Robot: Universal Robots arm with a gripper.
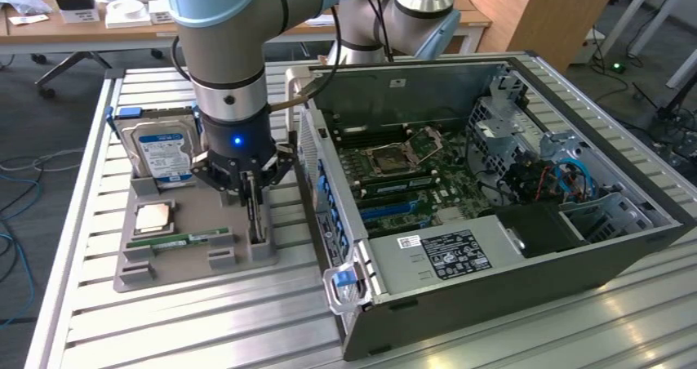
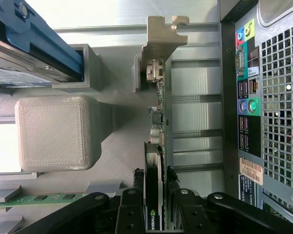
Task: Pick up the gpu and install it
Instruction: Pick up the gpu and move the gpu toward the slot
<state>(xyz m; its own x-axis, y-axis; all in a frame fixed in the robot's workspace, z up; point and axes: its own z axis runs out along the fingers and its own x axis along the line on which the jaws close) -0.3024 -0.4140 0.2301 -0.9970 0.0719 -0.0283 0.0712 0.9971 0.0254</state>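
Ext view: claw (image 1: 254,191) straddles gpu (image 1: 255,214), thin card on edge in ribbed grey printed holder (image 1: 196,263).
Wrist view: 2 black fingers (image 2: 136,200) nearly shut, flanking gpu (image 2: 155,195), silver bracket (image 2: 158,44) beyond; grip can't tell.

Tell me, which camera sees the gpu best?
The wrist view. There the gpu stands on edge, its silver bracket and black cooler close up between the gripper fingers. In the exterior view the gpu is a thin dark sliver below the gripper.

We count one gpu (image 1: 256,214), one hard drive (image 1: 163,148), one memory stick (image 1: 179,240), one processor chip (image 1: 153,216), one open computer case (image 1: 490,222), one gripper (image 1: 250,191).
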